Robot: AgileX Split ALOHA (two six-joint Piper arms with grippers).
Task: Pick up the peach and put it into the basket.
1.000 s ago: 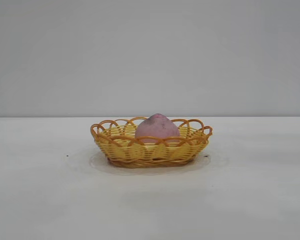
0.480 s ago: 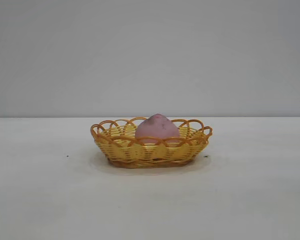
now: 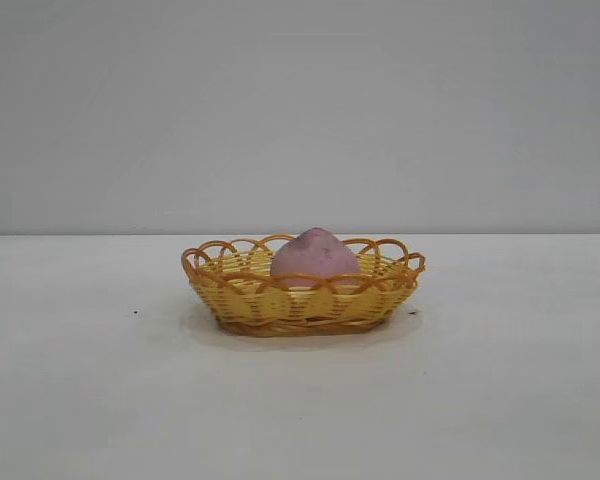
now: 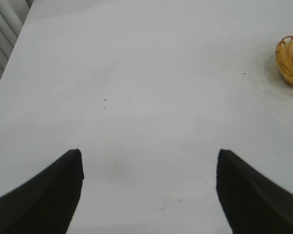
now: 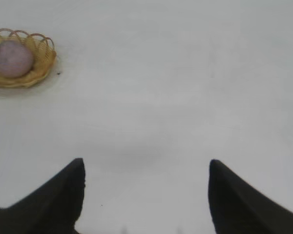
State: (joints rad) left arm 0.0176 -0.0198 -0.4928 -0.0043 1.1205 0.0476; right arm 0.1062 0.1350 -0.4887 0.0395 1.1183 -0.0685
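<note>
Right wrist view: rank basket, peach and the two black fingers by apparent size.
1-2. The two fingers of the right hand: alike, not ranked; largest only through nearness to the camera.
3. Basket.
4. Peach, sitting inside the basket.

- The basket was woven wicker, its yellow strands ribbed and rough, the orange-brown looped rim slightly glossy.
- The peach looked matt and smooth, dull pink with faint dark smudges.
- The table was a smooth, matt white surface with a few tiny dark specks.
- The left gripper and the right gripper had matt black fingers, seemingly rubber or plastic.
</note>
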